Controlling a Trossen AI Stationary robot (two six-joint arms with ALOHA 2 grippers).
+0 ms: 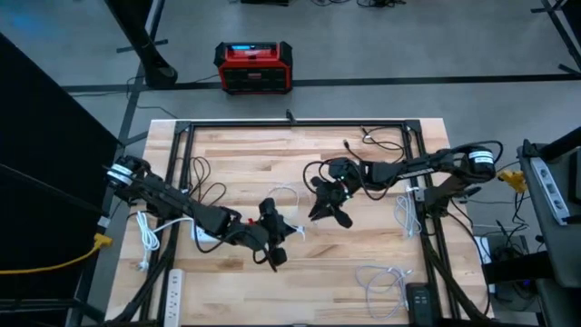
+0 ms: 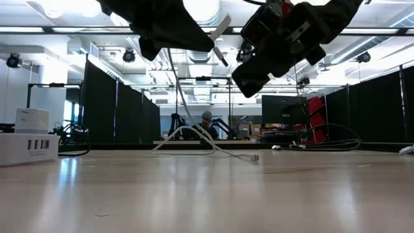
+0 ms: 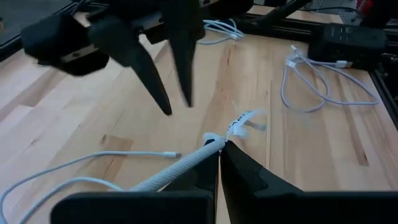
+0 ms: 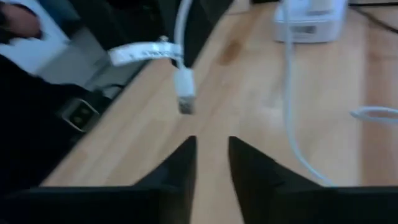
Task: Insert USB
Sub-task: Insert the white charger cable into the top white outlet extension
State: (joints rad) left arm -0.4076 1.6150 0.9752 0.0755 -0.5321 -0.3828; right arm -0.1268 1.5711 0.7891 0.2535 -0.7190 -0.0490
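A white USB cable [image 3: 180, 165] is lifted above the middle of the table, and my left gripper [image 3: 219, 149] is shut on it. Its plug [image 4: 185, 94] carries a white tag [image 4: 142, 53] and sticks out past the fingertips. My right gripper [image 4: 211, 158] is open, facing the plug from the table's right, a short way off and touching nothing. In the left wrist view its two fingers [image 3: 155, 84] stand apart. A white charger [image 4: 311, 22] with ports rests on the table under my left arm. My left gripper pinches the white cable just behind its plug end [image 3: 210, 144] between its two fingers. The fingers come from the table's left, slanting down. The plug end is lifted clear, and the rest of the cable [image 2: 194, 133] hangs slack down to the table.
Other white cables lie coiled near the front right [image 1: 386, 282] and at the left and right edges. A black box [image 1: 419, 300] sits at the front right. A white power strip [image 1: 172, 289] lies at the front left. Black cables [image 1: 381, 141] run along the far right.
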